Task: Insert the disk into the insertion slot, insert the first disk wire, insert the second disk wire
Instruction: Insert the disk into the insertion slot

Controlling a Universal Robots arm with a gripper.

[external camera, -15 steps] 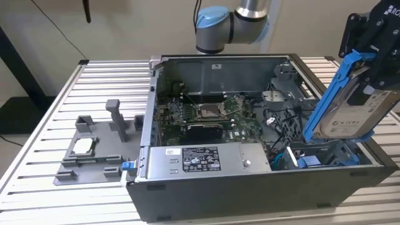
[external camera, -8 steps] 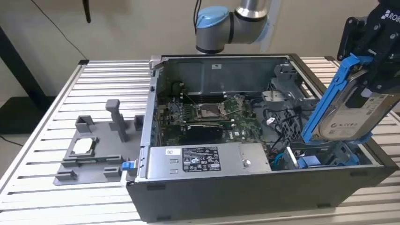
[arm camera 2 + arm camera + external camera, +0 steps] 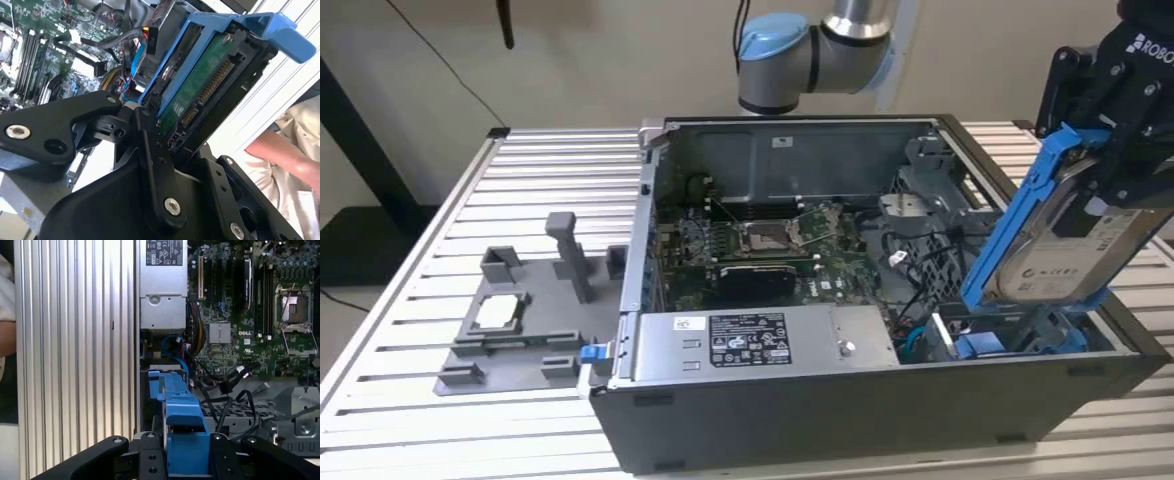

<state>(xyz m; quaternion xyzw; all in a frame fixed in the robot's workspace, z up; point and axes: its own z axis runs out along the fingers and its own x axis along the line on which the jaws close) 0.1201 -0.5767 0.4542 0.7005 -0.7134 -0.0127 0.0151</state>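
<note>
My gripper (image 3: 1105,175) is shut on the disk (image 3: 1065,255), a silver drive with a white label in a blue carrier. It hangs tilted over the computer case's corner at the exterior view's right. Its lower end is down at the mouth of the insertion slot (image 3: 1014,335), a grey metal cage in that corner. In the second wrist view the disk's green board and connector (image 3: 202,85) face the camera, with black fingers (image 3: 150,145) clamped on the carrier. In the first wrist view the carrier's blue edge (image 3: 180,407) runs away from my gripper (image 3: 182,455). Loose black wires (image 3: 235,382) lie beside the cage.
The open case (image 3: 854,420) stands on a slatted metal table (image 3: 520,180). Inside are the motherboard (image 3: 761,245) and a grey power-supply box (image 3: 747,345). A grey fixture (image 3: 520,320) sits at the exterior view's left. A person's arm (image 3: 290,165) is beyond the table's edge.
</note>
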